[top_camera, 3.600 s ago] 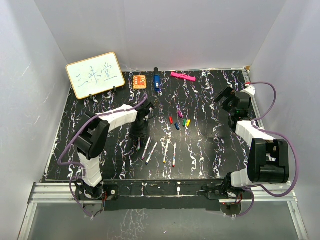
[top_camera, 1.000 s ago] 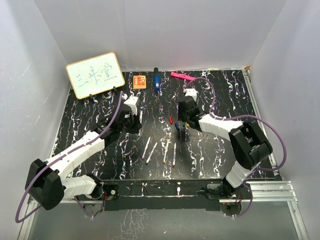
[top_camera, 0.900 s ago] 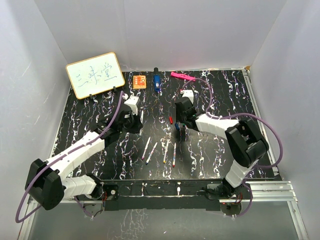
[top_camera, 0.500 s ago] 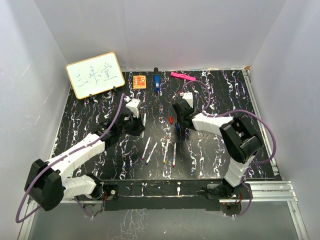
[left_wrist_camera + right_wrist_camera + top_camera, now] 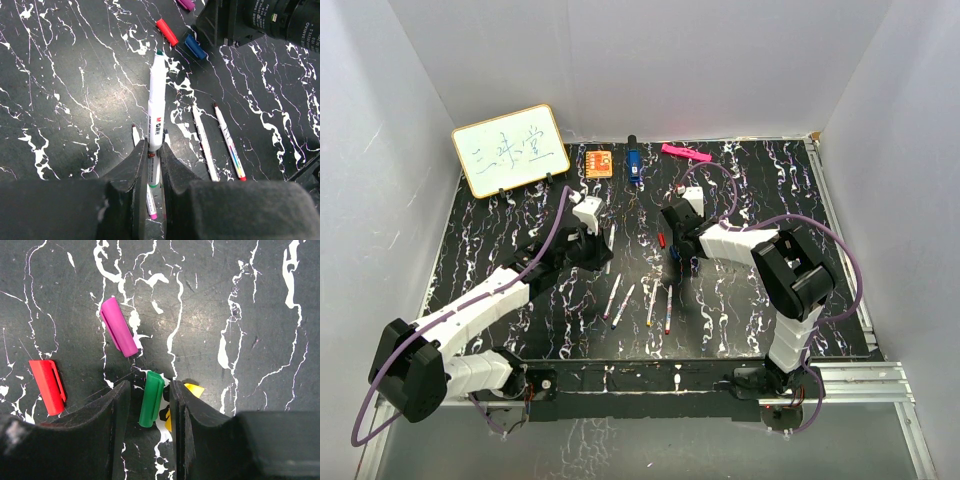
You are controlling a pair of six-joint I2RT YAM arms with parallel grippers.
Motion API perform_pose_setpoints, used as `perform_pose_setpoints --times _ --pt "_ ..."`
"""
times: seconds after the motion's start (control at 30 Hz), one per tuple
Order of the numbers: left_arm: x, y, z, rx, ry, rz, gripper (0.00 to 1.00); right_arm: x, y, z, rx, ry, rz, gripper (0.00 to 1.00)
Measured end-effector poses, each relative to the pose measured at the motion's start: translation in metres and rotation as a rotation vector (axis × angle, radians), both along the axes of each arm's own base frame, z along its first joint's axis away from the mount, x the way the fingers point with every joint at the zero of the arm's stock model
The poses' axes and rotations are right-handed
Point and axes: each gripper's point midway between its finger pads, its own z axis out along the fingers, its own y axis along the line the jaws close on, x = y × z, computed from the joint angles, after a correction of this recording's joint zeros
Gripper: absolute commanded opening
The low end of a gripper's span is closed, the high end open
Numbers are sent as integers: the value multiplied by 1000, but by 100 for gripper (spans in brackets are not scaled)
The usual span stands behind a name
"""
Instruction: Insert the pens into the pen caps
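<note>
– Along the far edge of the counter (image 5: 760, 320), what is set out?
– A whiteboard (image 5: 510, 150) is propped at the left. An orange block (image 5: 599, 162), a blue-and-black object (image 5: 633, 165) and a pink bar (image 5: 685, 153) are lined up to its right, well apart from both arms.
– What is crowded around the right gripper (image 5: 150, 385)?
– The green cap (image 5: 150, 405) is laid flat between its jaws, which are held apart, and a sliver of counter is seen beside the cap, so no clamping is shown. The yellow cap (image 5: 192, 390) is half hidden under one finger, just beside the green one. The purple cap (image 5: 119, 326) is found just past the fingertips and the red cap (image 5: 47, 386) off to the left. The blue cap (image 5: 195, 46) is seen from the left wrist, beside the red.
– Where are the pens found?
– A green-tipped pen (image 5: 156, 107) is clamped by its barrel in the closed left gripper (image 5: 152, 145), with its tip pointed toward the caps. Four other pens (image 5: 652, 303) are spread on the counter nearer the bases.
– How are the arms posed?
– The left arm is stretched diagonally toward the middle. The right arm is folded at a raised elbow, with its forearm reached leftward over the caps.
</note>
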Motion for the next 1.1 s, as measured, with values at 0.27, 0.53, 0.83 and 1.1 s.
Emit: perform_pose_setpoints --times 0.27,0.53,0.83,1.1 --pt "0 0 0 2 -1 -1 0 0 0 -1 6 1 -7 33" --pt "-1 -3 -3 -1 7 -20 0 -1 3 -1 11 2 -8 32" --pt "0 -5 -7 0 15 -25 0 -2 4 -2 21 1 -16 30" --pt "1 -6 -7 -2 13 -24 0 -4 4 -3 39 1 -36 30"
